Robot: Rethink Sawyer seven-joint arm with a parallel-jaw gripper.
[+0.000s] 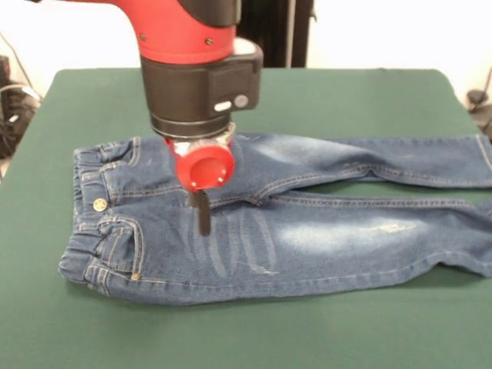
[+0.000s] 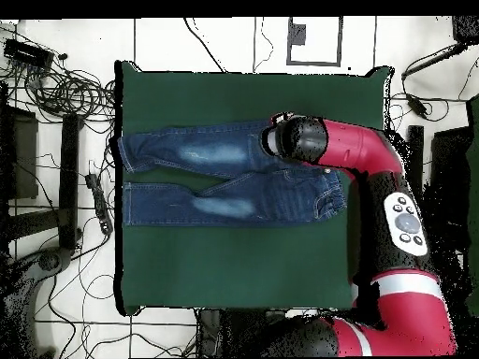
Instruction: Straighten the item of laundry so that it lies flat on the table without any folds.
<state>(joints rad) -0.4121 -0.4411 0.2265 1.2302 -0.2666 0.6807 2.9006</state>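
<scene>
The item of laundry (image 1: 307, 231), a small pair of blue jeans with faded patches, lies spread across the green table (image 1: 246, 330). In the front view its waistband is at the left and both legs run off to the right with a narrow green gap between them. My gripper (image 1: 202, 219) hangs straight down from the red and black wrist, its tip well above the cloth just below the crotch seam, near the waist end. Seen from overhead, the jeans (image 2: 206, 178) stretch leftward and the arm's head (image 2: 295, 138) covers the gripper.
The leg cuffs (image 2: 129, 178) reach close to the table's left edge in the overhead view. Tangled cables and dark equipment (image 2: 56, 93) lie on the floor beyond that edge. The red arm (image 2: 393, 215) crosses the table's right side.
</scene>
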